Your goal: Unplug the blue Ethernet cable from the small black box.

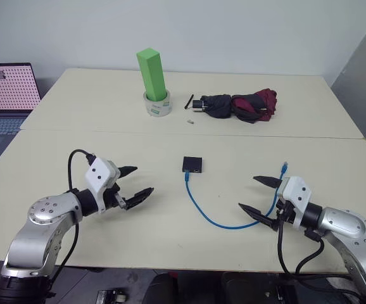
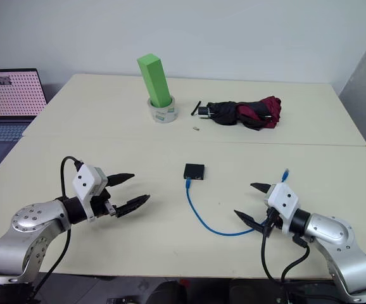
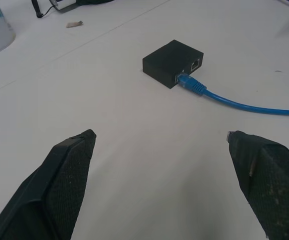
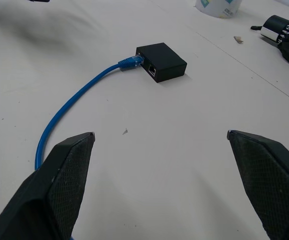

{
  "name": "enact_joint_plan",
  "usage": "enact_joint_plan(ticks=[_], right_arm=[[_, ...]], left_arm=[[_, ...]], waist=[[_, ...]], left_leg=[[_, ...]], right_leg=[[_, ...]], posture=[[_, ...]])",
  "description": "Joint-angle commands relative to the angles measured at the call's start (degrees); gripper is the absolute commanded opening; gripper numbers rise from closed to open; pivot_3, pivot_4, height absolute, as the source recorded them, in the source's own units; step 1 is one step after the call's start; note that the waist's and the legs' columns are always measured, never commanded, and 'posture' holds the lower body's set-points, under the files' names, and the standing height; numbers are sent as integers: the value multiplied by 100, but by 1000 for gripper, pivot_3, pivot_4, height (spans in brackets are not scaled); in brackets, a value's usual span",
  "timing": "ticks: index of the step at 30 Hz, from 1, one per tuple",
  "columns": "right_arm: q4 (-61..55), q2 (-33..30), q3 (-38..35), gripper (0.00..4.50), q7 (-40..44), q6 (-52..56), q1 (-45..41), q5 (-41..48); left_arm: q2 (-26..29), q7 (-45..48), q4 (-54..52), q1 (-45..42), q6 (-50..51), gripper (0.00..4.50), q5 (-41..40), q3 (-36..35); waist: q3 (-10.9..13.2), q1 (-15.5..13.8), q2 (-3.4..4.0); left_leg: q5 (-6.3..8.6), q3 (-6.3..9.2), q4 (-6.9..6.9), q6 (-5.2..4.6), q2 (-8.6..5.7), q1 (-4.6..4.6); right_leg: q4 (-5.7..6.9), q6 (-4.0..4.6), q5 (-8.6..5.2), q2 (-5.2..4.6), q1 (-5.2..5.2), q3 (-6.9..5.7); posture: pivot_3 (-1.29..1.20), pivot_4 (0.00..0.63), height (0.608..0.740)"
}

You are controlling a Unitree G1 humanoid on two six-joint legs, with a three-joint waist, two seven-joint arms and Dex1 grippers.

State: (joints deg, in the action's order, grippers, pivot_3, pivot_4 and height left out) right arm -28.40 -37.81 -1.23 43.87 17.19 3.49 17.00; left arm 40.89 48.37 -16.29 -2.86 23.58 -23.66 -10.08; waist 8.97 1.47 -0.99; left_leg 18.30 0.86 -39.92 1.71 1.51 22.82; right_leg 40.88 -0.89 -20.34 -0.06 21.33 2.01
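Head views, container: a tape roll [image 1: 157, 104] stands at the far side of the worktop [image 1: 107, 240], and a green block [image 1: 152, 73] rises upright out of its hole.
Head views, task things: the box [image 1: 192, 164] sits mid-worktop; the cable [image 1: 209, 214] is plugged into its near edge, curves toward the right end effector [image 1: 256, 195] and ends in a free plug [image 1: 285, 166].
Head views, end effectors: left end effector [image 1: 136, 183] and right one both spread wide, holding nothing, hovering either side of the cable.
Head views, surroundings: pale worktop, white wall; folded umbrella [image 1: 240, 106] far right, laptop [image 1: 6, 95] cut off at the left edge.
Left wrist view: fingers [image 3: 59, 185] wide apart, box [image 3: 173, 63] ahead, plug seated.
Right wrist view: fingers [image 4: 264, 180] wide apart; the cable passes behind one and is hidden there.
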Motion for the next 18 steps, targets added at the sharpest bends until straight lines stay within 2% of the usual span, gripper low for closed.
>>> enact_joint_plan(ticks=[1, 11, 15, 18], right_arm=[[-88, -61, -116, 4500, 45, -115, -26, 20], [-204, -69, 69, 4500, 11, 35, -66, -35], [-282, 28, 364, 4500, -11, 182, -163, -45], [-282, 221, 906, 4500, -84, 297, -367, -212]], left_arm=[[1, 85, -275, -17, -169, 4477, -96, -66], [45, 99, -312, -14, -91, 4477, -46, 36], [42, 107, -315, -9, -104, 4477, -25, 70], [37, 134, -350, 26, -111, 4477, -35, 94]], waist=[[0, 0, 0], [0, 0, 0], [0, 0, 0], [0, 4, 0]], left_leg=[[0, 0, 0, 0, 0, 0], [0, 0, 0, 0, 0, 0], [0, 0, 0, 0, 1, 0], [0, 0, 0, 0, 0, 0]], right_leg=[[0, 0, 0, 0, 0, 0], [0, 0, 0, 0, 0, 0], [1, 0, 0, 0, 0, 0], [0, 0, 0, 0, 0, 1]], posture=[[0, 150, 740], [0, 150, 740], [0, 150, 740], [0, 150, 740]])
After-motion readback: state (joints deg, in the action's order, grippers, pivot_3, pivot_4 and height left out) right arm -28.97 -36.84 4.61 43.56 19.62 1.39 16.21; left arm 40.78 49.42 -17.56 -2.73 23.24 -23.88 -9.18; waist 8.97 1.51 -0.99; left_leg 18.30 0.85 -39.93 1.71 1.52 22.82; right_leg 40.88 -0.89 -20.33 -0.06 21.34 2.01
